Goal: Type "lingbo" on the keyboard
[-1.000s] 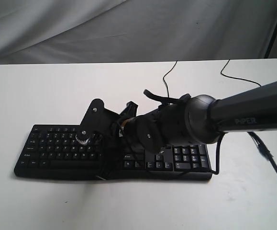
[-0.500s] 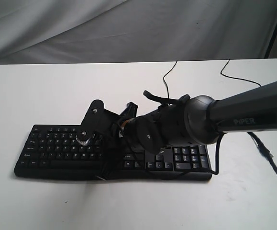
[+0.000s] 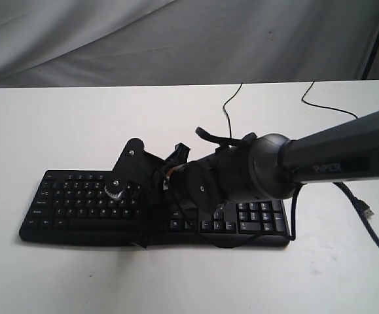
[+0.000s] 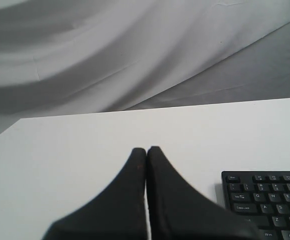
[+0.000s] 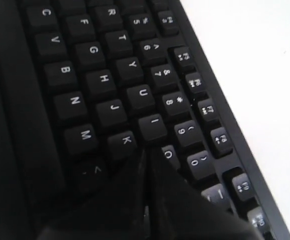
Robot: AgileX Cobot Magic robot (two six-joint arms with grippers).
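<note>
The right gripper (image 5: pixel 146 152) is pictured low over the keyboard (image 3: pixel 78 203), its fingers pressed together into a single blunt point. In the right wrist view the tip is seen just beside the K, I and O keys and hides the spot where L would sit; whether a key is actually pressed cannot be told. No screen is shown, so no typed letter can be confirmed. The position is judged to fit the opening of "lingbo", at the L or on the way to the I, with most of the word left to be entered.

The left gripper (image 4: pixel 146 149) is likewise drawn fully closed, with nothing held, and is kept above the bare table (image 3: pixel 58 131) off the keyboard's left end.

The keyboard is laid flat near the middle of the white table, its long side running across the exterior view. It is black and full-width, with white legends. The letter keys are seen at left and the number pad (image 3: pixel 261 214) at right. The middle is masked by the right arm. A thin black cable (image 3: pixel 226 111) is trailed away towards the grey backdrop.
</note>
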